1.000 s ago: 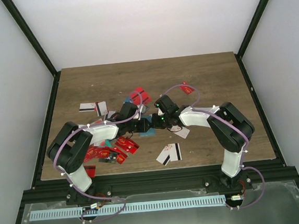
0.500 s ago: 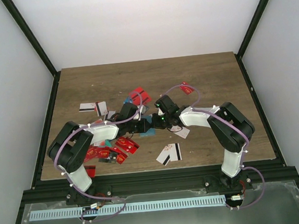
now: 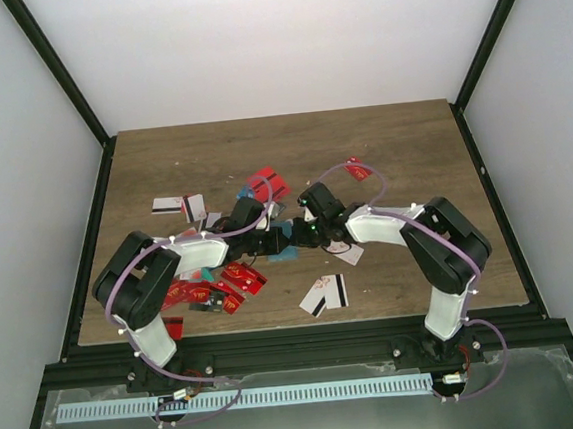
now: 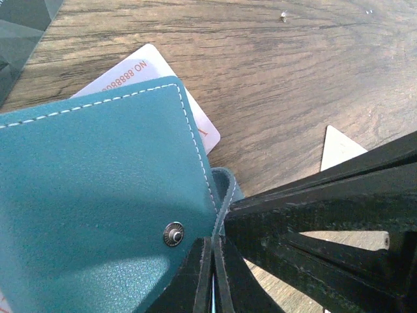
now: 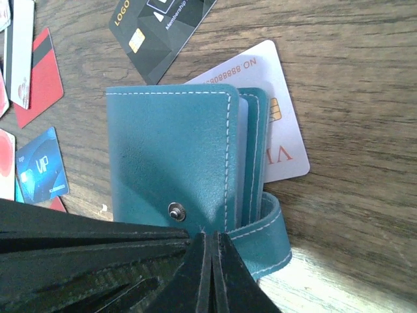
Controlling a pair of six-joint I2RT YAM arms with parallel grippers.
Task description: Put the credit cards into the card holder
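Near the tabletop (image 3: 361,148) centre, the teal card holder (image 5: 169,163) lies folded atop a white card (image 5: 273,98), left pincer (image 4: 212,274) and right pincer (image 5: 210,261) both clenched on its edge, while credit cards (image 3: 213,291) lie scattered around, mostly toward 8 o'clock, none visibly pocketed.

both arms bent inward, elbows out, left tool (image 3: 269,242) and right tool (image 3: 294,236) low, tips nearly meeting, jaws closed

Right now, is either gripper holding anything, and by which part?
Both hold the card holder: the left gripper pinches its cover edge beside the snap stud; the right gripper appears to pinch the cover edge by the strap.
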